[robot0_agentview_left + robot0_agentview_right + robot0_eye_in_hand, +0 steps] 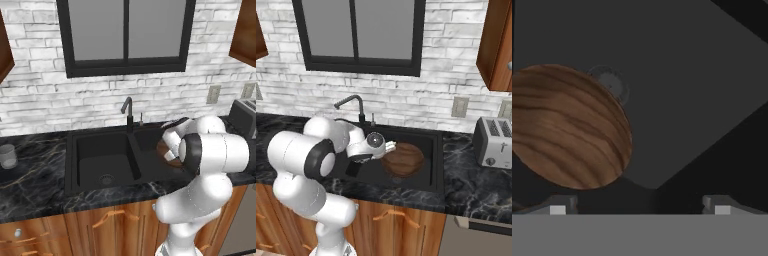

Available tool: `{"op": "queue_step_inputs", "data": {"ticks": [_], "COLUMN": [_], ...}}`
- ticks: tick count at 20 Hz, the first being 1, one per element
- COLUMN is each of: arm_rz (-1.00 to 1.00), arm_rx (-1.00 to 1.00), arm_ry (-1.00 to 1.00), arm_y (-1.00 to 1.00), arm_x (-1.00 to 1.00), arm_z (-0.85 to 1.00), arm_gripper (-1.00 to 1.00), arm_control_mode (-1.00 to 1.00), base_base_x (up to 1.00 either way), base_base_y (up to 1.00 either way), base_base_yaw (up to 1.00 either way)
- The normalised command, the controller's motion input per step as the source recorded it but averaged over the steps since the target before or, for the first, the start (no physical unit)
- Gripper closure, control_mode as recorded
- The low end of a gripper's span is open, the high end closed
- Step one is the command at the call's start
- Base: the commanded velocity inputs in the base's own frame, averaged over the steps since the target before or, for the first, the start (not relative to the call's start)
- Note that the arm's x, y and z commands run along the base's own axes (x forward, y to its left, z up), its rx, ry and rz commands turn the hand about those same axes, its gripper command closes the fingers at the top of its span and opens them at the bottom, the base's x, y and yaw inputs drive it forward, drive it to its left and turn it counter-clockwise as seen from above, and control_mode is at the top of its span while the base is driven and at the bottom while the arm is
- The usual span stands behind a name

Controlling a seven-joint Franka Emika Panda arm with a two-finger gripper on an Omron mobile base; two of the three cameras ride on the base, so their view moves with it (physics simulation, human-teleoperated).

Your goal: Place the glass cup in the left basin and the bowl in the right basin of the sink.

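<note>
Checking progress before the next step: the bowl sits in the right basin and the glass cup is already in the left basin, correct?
Not quite. The bowl does lie in the right basin, but the glass cup stands on the counter left of the sink, as the left base view shows; the left basin holds nothing.

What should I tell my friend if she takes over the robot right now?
Gripper: open, holding nothing, above the right basin.
Bowl: in the right basin, beside the drain. That part is done.
Cup: on the counter, left of the sink, not yet moved.
Left: pick up the cup and set it in the left basin.
</note>
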Motion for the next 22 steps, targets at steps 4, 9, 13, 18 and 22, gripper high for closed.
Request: {"op": "queue_step_inputs", "data": {"ticks": [4, 9, 13, 18, 22], "arm_rz": [0.20, 0.30, 0.37, 0.41, 0.40], "arm_rx": [0.00, 0.00, 0.00, -0.04, -0.17], "arm_ry": [0.00, 0.00, 0.00, 0.00, 0.00], "arm_y": [0.09, 0.07, 0.06, 0.03, 0.08], "arm_x": [-0.01, 0.00, 0.00, -0.01, -0.01], "arm_z": [0.61, 0.61, 0.50, 0.36, 0.26], "arm_gripper": [-1.00, -1.00, -1.00, -1.00, -1.00], "arm_control_mode": [-1.00, -1.00, -1.00, -1.00, -1.00], "base_base_x": [0.00, 0.00, 0.00, 0.00, 0.00], "base_base_y": [0.00, 0.00, 0.00, 0.00, 0.00], "base_base_yaw": [0.00, 0.00, 0.00, 0.00, 0.00]}}
